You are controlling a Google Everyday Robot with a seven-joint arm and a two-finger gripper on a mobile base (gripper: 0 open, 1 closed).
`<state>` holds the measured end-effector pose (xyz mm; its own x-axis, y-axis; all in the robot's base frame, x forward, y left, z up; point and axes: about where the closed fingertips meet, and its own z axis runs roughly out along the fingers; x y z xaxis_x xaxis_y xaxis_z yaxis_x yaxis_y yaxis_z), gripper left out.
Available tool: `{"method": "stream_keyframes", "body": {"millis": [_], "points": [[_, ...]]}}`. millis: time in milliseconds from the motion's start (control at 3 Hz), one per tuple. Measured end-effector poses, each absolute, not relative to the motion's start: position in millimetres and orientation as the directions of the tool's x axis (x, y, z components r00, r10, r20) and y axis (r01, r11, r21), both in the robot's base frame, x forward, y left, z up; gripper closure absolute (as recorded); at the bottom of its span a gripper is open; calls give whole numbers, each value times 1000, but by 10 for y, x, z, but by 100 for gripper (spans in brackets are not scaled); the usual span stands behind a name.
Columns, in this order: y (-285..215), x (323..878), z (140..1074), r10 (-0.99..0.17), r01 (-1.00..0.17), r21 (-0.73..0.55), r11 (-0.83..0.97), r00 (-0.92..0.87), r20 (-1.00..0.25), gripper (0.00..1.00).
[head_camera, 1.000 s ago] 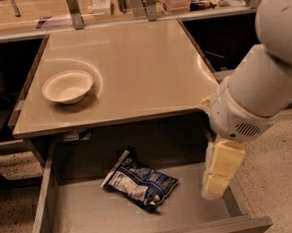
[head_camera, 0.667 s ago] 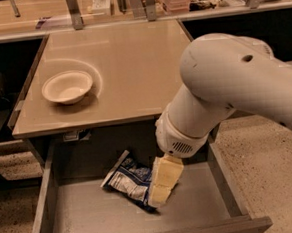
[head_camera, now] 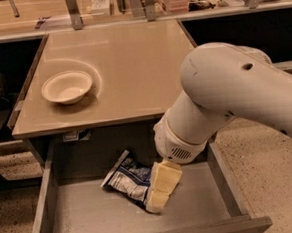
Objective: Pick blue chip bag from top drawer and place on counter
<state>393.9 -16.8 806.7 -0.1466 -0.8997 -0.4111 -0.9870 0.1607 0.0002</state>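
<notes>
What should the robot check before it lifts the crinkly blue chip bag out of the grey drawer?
1. Wide grey top drawer pulled open: ok.
2. Crinkled dark blue foil chip bag lying on the drawer floor, in view: ok.
3. Cream-coloured gripper down at the bag's right end: ok.
4. Bag actually held: cannot tell.
5. Glossy beige counter has a free spot right of the white round bowl: ok.

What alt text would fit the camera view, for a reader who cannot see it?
A white robot arm reaches into the open grey top drawer, its pale yellow gripper over the right end of a crinkled dark blue and white chip bag on the drawer floor. Above, the glossy beige counter holds a white round bowl near its left side.
</notes>
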Motion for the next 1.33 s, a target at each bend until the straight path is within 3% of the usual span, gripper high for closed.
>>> {"method": "stream_keyframes", "body": {"millis": [667,1333], "points": [[240,4126,7213,-859,-956,68,285,-287,-424,0],[263,4149,7210,-849,-949,70,307,-307,-429,0]]}}
